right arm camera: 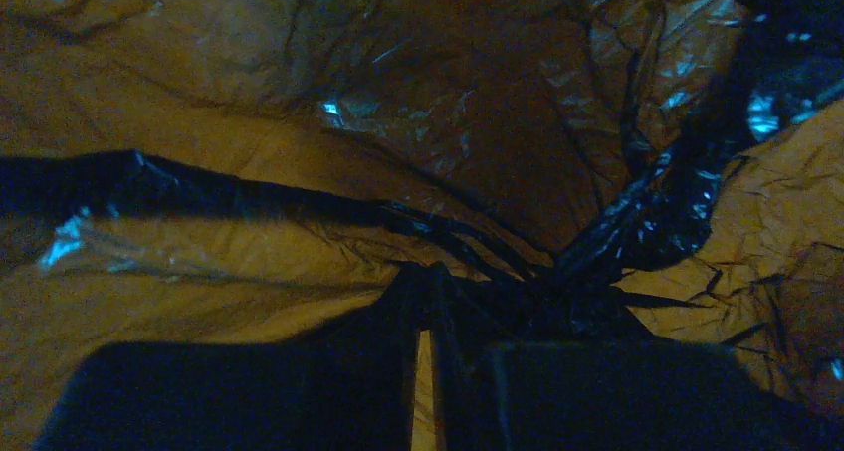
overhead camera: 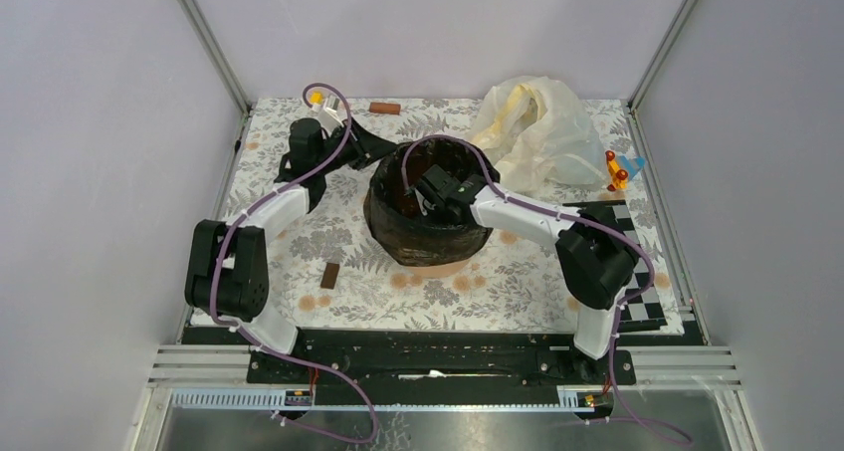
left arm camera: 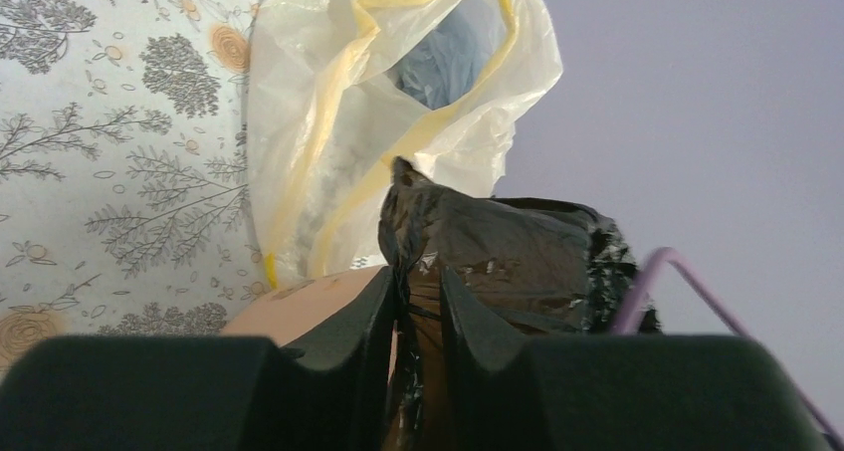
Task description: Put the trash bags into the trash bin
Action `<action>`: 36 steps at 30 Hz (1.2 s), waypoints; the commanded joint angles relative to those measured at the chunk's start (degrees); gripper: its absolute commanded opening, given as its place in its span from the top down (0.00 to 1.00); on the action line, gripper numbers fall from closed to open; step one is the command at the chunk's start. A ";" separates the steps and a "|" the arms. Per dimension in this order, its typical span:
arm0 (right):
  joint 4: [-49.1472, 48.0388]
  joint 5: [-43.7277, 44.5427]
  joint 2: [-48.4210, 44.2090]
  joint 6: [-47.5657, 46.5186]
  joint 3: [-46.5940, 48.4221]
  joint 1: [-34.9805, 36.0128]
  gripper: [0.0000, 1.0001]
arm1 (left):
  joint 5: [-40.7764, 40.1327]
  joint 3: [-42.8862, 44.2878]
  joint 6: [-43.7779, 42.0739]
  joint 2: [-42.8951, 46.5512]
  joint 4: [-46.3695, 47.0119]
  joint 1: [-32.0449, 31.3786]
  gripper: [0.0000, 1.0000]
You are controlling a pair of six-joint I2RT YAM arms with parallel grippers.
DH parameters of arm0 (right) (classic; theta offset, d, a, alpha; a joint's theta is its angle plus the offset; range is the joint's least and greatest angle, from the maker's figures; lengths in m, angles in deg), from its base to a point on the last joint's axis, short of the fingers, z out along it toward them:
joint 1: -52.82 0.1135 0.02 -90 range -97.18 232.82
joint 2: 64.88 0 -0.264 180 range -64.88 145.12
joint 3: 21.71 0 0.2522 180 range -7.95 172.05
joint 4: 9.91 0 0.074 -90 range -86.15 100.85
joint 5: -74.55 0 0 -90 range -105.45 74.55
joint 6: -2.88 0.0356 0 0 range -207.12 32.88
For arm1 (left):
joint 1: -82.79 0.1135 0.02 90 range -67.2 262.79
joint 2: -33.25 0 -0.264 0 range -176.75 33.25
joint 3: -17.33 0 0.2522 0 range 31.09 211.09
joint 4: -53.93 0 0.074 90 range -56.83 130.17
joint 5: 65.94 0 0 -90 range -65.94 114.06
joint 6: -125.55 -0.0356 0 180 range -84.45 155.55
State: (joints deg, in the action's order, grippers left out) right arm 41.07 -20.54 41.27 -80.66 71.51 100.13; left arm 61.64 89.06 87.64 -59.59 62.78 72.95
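Top external: black bag [overhead camera: 428, 230] lines bin [overhead camera: 443, 265], nearly seated; left jaws pinch bag's rim edge, right jaws grip bag inside.

cream-white translucent bag [overhead camera: 532, 132] with yellow bands is lying crumpled at back right of the floral counter [overhead camera: 498, 272]. a red-yellow-blue toy [overhead camera: 619, 172] is sitting just beside it. a brown block [overhead camera: 384, 108] is lying at the back edge, and a darker block [overhead camera: 330, 275] is resting front left. a checkerboard mat [overhead camera: 637, 302] is lying front right.
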 commanded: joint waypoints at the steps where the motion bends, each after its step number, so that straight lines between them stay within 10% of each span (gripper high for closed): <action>1: -2.56 -0.19 2.67 1.77 -0.97 0.51 0.87 | 1.02 -0.12 0.17 4.69 3.18 0.20 0.68; 10: -3.82 0.60 4.28 2.13 -1.11 0.52 0.86 | -6.30 -2.87 -1.95 14.46 -3.41 1.82 0.27; 19: -4.00 0.86 2.20 3.18 -1.27 0.50 0.81 | -13.02 -1.77 -14.98 25.74 -21.29 -0.63 0.14; 27: -4.08 0.77 2.54 3.62 -1.15 0.54 0.82 | -36.14 8.54 -35.88 24.60 -40.22 -14.27 0.39; 36: -4.16 1.62 1.11 4.76 -0.88 0.53 0.81 | -45.42 11.11 -38.51 20.51 -45.18 -18.78 0.54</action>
State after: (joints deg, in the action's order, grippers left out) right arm 37.55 -20.45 45.01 -77.16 70.18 100.13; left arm 22.67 97.91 52.87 -37.80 20.38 54.98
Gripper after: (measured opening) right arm 0.187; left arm 0.481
